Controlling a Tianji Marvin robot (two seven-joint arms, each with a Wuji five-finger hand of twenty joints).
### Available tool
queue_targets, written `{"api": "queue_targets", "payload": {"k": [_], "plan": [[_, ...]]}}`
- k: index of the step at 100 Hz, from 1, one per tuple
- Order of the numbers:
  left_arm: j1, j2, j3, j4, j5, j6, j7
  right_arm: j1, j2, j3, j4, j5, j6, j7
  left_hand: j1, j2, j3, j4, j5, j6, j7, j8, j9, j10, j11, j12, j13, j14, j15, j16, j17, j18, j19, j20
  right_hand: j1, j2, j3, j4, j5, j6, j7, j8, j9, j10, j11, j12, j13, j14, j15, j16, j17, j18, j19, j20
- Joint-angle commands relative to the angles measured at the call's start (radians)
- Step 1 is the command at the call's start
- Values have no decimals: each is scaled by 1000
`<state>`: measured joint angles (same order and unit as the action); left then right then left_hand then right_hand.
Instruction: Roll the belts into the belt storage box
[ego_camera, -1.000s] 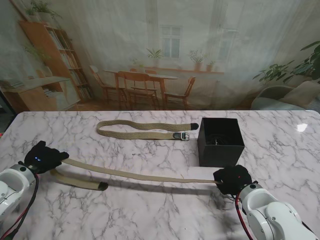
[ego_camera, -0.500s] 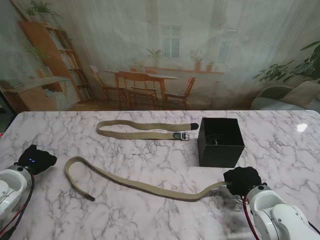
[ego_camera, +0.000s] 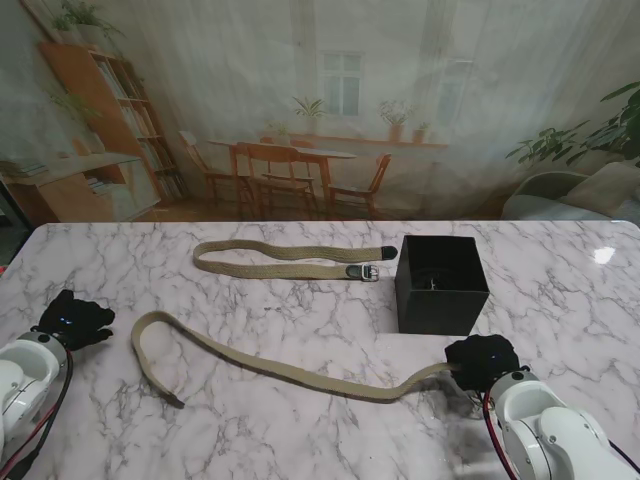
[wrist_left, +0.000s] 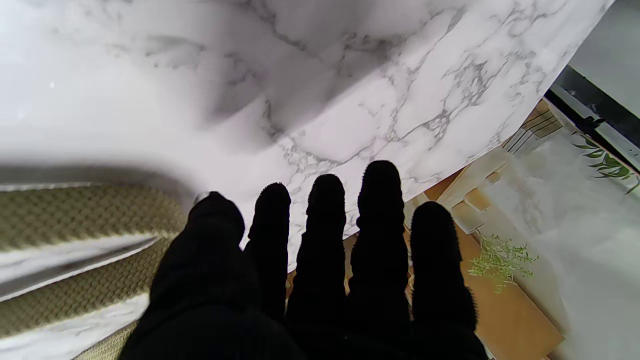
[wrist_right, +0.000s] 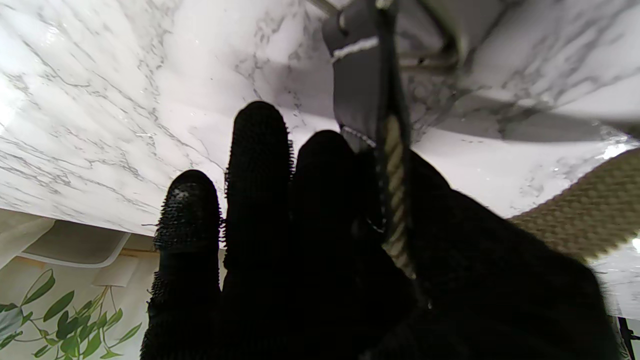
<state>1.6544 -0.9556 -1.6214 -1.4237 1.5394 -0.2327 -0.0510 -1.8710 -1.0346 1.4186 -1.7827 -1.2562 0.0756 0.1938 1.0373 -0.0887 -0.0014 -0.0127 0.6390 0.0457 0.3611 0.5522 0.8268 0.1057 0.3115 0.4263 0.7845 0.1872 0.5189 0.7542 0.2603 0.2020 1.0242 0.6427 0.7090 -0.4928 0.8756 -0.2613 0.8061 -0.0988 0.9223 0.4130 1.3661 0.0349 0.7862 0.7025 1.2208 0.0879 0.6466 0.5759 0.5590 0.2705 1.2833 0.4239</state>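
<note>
A long khaki webbing belt (ego_camera: 285, 371) lies slack on the marble table (ego_camera: 310, 315), curving from a loop at the left to my right hand (ego_camera: 482, 362). That hand is shut on the belt's end; in the right wrist view the strap (wrist_right: 396, 170) runs pinched between thumb and fingers of the right hand (wrist_right: 300, 250). My left hand (ego_camera: 76, 320) rests open, left of the loop and apart from it. In the left wrist view the fingers of the left hand (wrist_left: 325, 260) are stretched out beside the belt (wrist_left: 75, 215). The black storage box (ego_camera: 441, 284) stands just beyond my right hand.
A second khaki belt (ego_camera: 285, 262), folded double with its buckle toward the box, lies farther from me, left of the box. The table's left edge runs close to my left hand.
One second ago my left hand held the belt taut above the table. It has let go and drawn back left, and the belt has dropped into a slack curve. The right hand keeps its hold.
</note>
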Motion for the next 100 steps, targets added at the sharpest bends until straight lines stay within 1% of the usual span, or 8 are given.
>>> {"api": "queue_targets", "payload": {"k": [1, 10, 18, 31, 50, 56, 66, 100], "plan": [[-3, -6, 4, -33, -12, -20, -15, 4, 0, -7, 5, -3, 8, 2, -19, 43, -9, -1, -24, 30, -30, 13, -44, 31, -21, -14, -28, 33, -28, -13, -19, 26, 6, 17, 82, 40, 50, 25, 44, -24, 41, -6, 33, -8, 15, 1, 27, -5, 46, 14, -11, -2, 27, 14], [-2, -7, 6, -63, -5, -48, -13, 8, 1, -14, 7, -10, 14, 9, -29, 41, -12, 0, -15, 24, -33, 17, -46, 28, -27, -18, -34, 30, -38, -20, -20, 26, 4, 18, 50, 46, 18, 23, 10, -7, 18, -74, 19, -9, -23, -34, -6, -15, 7, -5, -38, -5, 13, 13], [0, -9, 6, -94, -8, -74, -16, 10, 4, -16, 1, -25, 14, 52, -33, 38, -11, 0, 0, 23, -30, 25, -37, 27, -27, -18, -32, 29, -43, -26, -23, 29, -1, 17, -119, 39, -54, 20, -59, 11, -44, -108, -48, -3, -49, -60, -69, -16, -43, -20, -76, -10, -6, 12], [4, -13, 8, -154, -18, -120, -30, 22, 9, -25, 4, -52, 7, 109, -38, 34, -11, -1, 28, 17, -19, 38, -25, 24, -27, -18, -30, 28, -50, -33, -25, 34, -5, 17, -282, 63, -107, 90, -43, -26, -246, 19, -197, 18, -117, -101, -195, 6, -103, -32, -135, -8, -38, 34], [8, -19, 11, -253, -36, -197, -56, 27, 10, -35, 21, -90, 9, 83, -54, 37, -14, -3, 48, 13, -15, 46, -13, 19, -31, -18, -26, 24, -61, -42, -28, 37, -10, 16, -292, 55, -166, 74, -31, -115, -234, 29, -360, 47, -196, -130, -316, 30, -132, -46, -172, -6, -54, 39], [6, -21, 12, -280, -47, -218, -60, 18, 10, -28, 14, -102, 1, 70, -54, 36, -13, -3, 50, 10, -15, 48, -11, 16, -33, -18, -25, 24, -65, -45, -27, 39, -14, 15, -344, 52, -138, 140, -63, -93, -295, 68, -543, 82, -274, -179, -432, 36, -157, -76, -208, -16, -73, 53], [-4, -26, 24, -311, -77, -237, -67, 5, 10, -15, 6, -142, -19, 41, -58, 37, -13, -3, 52, 11, -16, 50, -12, 16, -37, -18, -25, 22, -69, -48, -27, 39, -16, 15, -381, 30, -142, 150, -135, -47, -348, 90, -661, 97, -290, -207, -513, 40, -157, -87, -235, -24, -83, 62], [-18, -38, 87, -359, -137, -238, -51, -22, 5, 6, 4, -150, -12, -69, -68, 39, -14, -4, 58, 9, -20, 55, -11, 18, -43, -16, -25, 22, -76, -51, -26, 39, -17, 17, -377, -38, -80, 144, -90, -30, -337, 109, -621, 85, -241, -220, -475, 36, -115, -87, -207, -17, -69, 72]]}}
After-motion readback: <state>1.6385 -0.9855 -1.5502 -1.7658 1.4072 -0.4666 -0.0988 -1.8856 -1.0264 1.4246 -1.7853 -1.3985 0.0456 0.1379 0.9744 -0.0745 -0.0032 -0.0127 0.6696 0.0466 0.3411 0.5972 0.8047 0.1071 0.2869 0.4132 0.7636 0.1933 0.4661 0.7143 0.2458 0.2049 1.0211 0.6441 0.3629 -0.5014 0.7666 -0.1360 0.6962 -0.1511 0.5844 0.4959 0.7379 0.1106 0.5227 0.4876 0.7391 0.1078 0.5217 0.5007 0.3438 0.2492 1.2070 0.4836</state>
